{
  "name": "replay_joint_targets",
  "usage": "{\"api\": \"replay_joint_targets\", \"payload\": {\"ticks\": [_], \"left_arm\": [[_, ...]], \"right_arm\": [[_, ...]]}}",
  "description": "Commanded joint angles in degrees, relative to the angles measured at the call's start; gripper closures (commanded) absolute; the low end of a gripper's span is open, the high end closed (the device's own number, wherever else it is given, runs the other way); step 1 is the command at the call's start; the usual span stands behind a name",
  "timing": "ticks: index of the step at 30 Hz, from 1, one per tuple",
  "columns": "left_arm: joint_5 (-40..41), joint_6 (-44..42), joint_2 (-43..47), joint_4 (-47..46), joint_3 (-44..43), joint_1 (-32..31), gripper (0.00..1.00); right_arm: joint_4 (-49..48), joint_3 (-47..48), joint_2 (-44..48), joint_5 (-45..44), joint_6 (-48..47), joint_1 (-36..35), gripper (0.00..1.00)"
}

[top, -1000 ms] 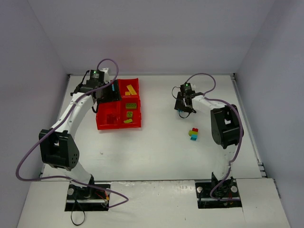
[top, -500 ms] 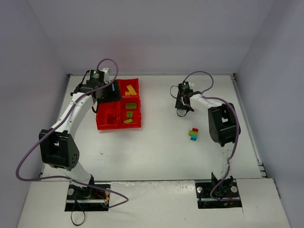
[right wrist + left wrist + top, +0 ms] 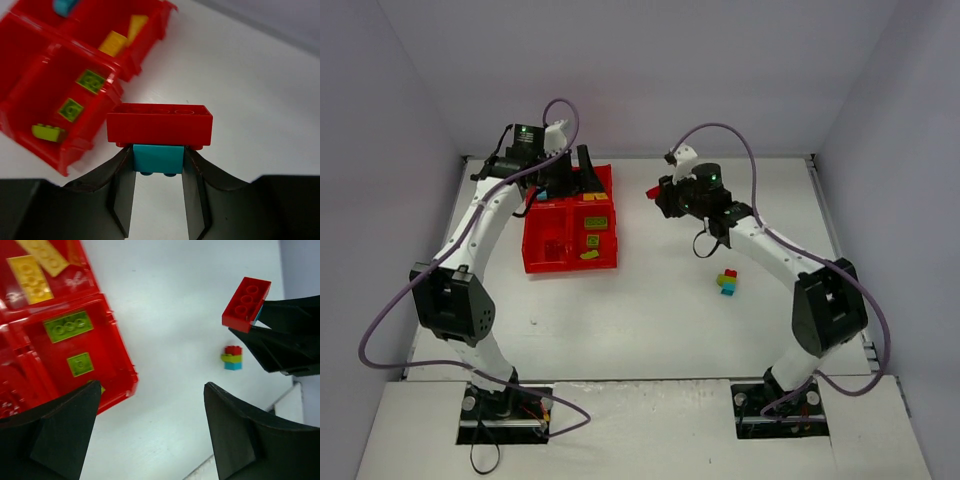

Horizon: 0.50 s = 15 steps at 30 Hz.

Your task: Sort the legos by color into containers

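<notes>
Surface: white surface (image 3: 650, 320) boxed in by pale lilac walls (image 3: 650, 70); from my seat both arms reach out over it from the near edge.
Tray: translucent red tray (image 3: 528, 262) with four compartments, lying on the left half of the surface.
Yellow bricks: two yellow bricks (image 3: 113, 43) lie in the tray's far right compartment.
Green bricks: two flat green bricks (image 3: 90, 80) sit in the near right compartment, with a yellowish-green piece (image 3: 48, 132) beside them whose shade I cannot pin down.
Cyan piece: one small cyan piece (image 3: 65, 5) shows in the far left compartment.
Left pincer: left pincer (image 3: 150, 390) hangs over the tray's far edge, jaws spread wide and nothing between them.
Right pincer: right pincer (image 3: 158, 167) is clamped on a cyan brick (image 3: 157, 158), one finger on each side.
Red brick: a long red brick (image 3: 160, 125) is stuck on top of the cyan brick, overhanging it at both ends; the pair is up off the surface, to the right of the tray's far right corner.
Loose clump: a red, green and cyan clump (image 3: 728, 282) stands on the surface, right of the tray and well apart from it.
</notes>
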<state>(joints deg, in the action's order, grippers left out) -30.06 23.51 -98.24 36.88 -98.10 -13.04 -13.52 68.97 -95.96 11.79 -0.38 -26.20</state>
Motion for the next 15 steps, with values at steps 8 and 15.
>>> {"api": "replay_joint_targets", "payload": {"ticks": [8,15], "left_arm": [[-20.63,4.16,-0.99,-7.41,-5.44,-1.99,0.21],[-22.05,7.08,-2.22,-8.85,-5.78,-2.34,0.21]], "right_arm": [[-4.77,4.68,6.49,15.89,-7.43,-5.09,1.0],[-3.09,5.21,6.75,15.72,-9.37,-6.76,0.99]]}}
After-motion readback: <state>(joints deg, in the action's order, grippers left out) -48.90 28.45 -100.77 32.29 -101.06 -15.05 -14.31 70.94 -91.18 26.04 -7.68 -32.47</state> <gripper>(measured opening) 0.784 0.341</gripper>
